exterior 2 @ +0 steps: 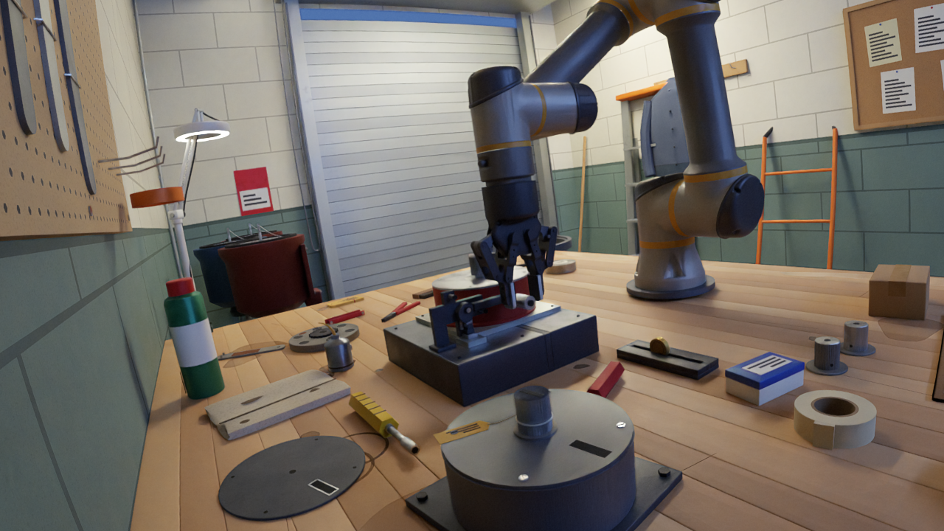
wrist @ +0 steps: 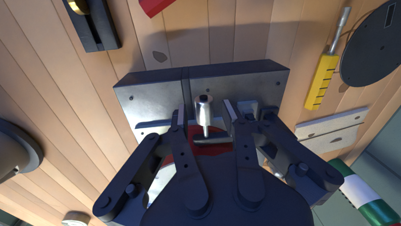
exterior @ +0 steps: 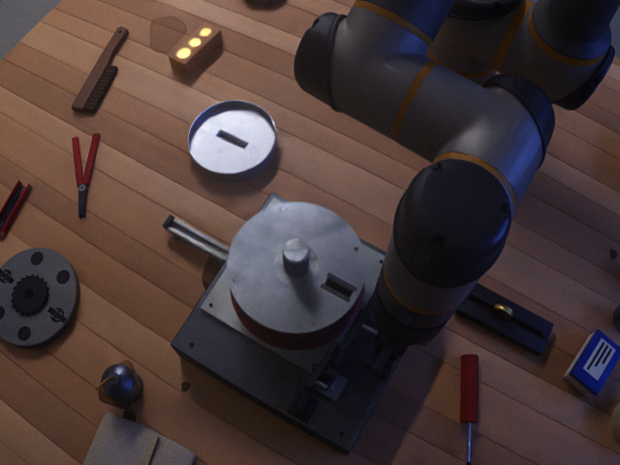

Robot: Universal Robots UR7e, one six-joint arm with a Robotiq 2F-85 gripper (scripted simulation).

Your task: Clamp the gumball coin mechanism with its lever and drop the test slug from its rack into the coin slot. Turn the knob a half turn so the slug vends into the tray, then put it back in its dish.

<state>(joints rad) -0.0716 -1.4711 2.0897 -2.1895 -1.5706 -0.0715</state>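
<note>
My gripper (wrist: 204,115) hangs open and empty over the near side of the dark base block (exterior 2: 492,343), its fingers either side of the steel handle (wrist: 203,111) of the clamp lever (exterior 2: 485,307), which lies flat. The gumball coin mechanism (exterior: 296,273), a grey disc on a red drum, sits on that block with a round knob (exterior: 296,255) at its centre and a coin slot (exterior: 339,287) beside it. The brass test slug (exterior: 503,311) stands in its black rack (exterior: 506,319) to the right of the block. The round grey dish (exterior: 232,138) lies on the bench beyond the mechanism.
The arm's own forearm (exterior: 450,240) hides the block's right edge in the side camera. A red-handled screwdriver (exterior: 469,395) lies near the rack, a second grey mechanism (exterior 2: 538,456) stands at the bench front, and pliers (exterior: 83,170), a brush (exterior: 97,72) and a gear plate (exterior: 32,296) lie left.
</note>
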